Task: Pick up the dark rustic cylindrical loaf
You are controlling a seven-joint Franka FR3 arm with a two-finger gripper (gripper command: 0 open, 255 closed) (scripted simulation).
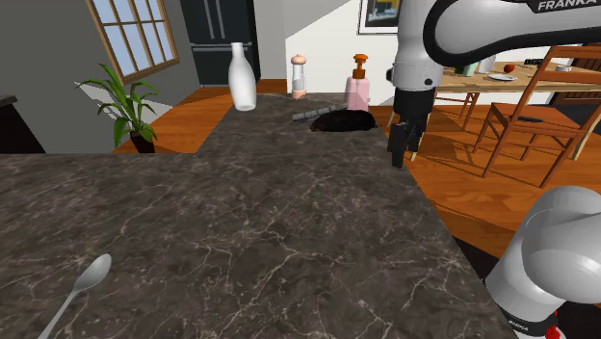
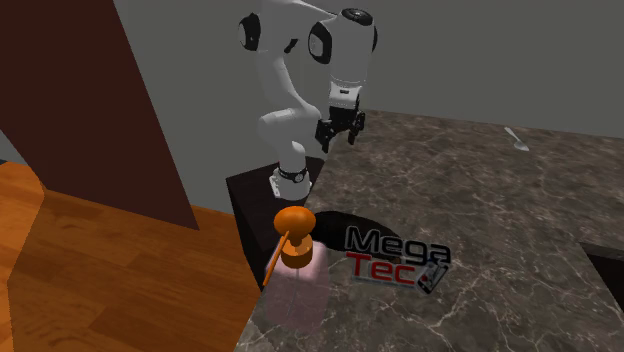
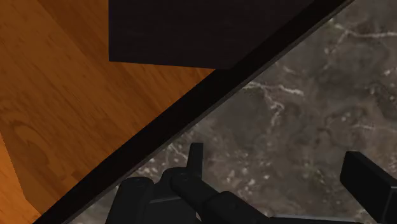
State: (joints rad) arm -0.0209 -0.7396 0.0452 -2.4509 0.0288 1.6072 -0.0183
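Fingers (image 3: 194, 159): two, black, spread apart with nothing between them; the gripper (image 3: 277, 162) hangs over the edge of the dark marbled counter (image 1: 241, 221) (wood floor (image 3: 63, 95) shows past that edge in the wrist view). Dark loaf (image 1: 343, 120): lies at the counter's far end in the shoulder view, just in front of the pink pump bottle (image 1: 357, 89), apart from the gripper. Also on the counter: white bottle (image 1: 242, 77), shaker (image 1: 300, 75), and spoon (image 1: 85, 281) at the near end.
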